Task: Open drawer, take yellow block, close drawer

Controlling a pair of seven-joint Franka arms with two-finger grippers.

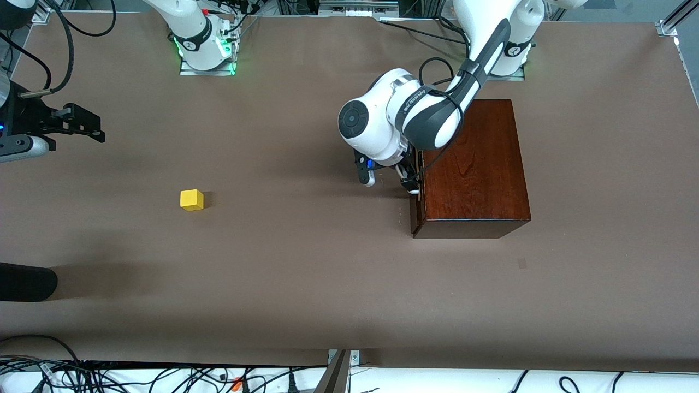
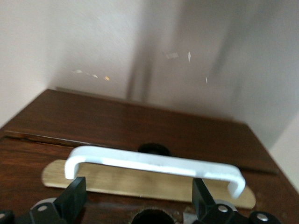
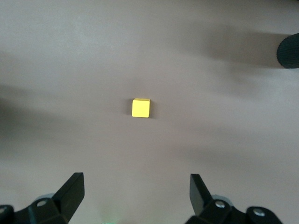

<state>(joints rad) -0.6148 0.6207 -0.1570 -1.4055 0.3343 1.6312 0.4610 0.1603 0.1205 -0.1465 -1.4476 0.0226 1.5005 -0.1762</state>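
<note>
The glossy dark mahogany wooden box (image 1: 474, 169) stands on the brown table (image 1: 306, 284) toward the left arm's end, its long axis running from 12 to 6 o'clock in the front view. The drawer (image 1: 417, 210), with its dark reddish-brown front, faces 9 o'clock, toward the right arm's end, and appears pushed in flush with the box, though the arm hides much of that face.

The left gripper (image 1: 389, 179) is in front of the drawer, at the drawer's 9 o'clock. In the left wrist view its black fingers (image 2: 72, 198) stand wide apart, one by each end of the white metal U-shaped handle (image 2: 154, 164), and hold nothing. The handle's long axis lies across the gap between the fingers. Whether the fingers touch the drawer front cannot be told.

The small bright yellow cube block (image 1: 191, 200) sits on the bare table, well apart from the box at its 9 o'clock and slightly nearer the front camera than the drawer handle. Its edges are turned slightly off the table's.

The right gripper (image 1: 82, 123) hangs at the right arm's end of the table, at the block's 10 o'clock, fingers (image 3: 70, 193) fully spread and empty, waiting.
</note>
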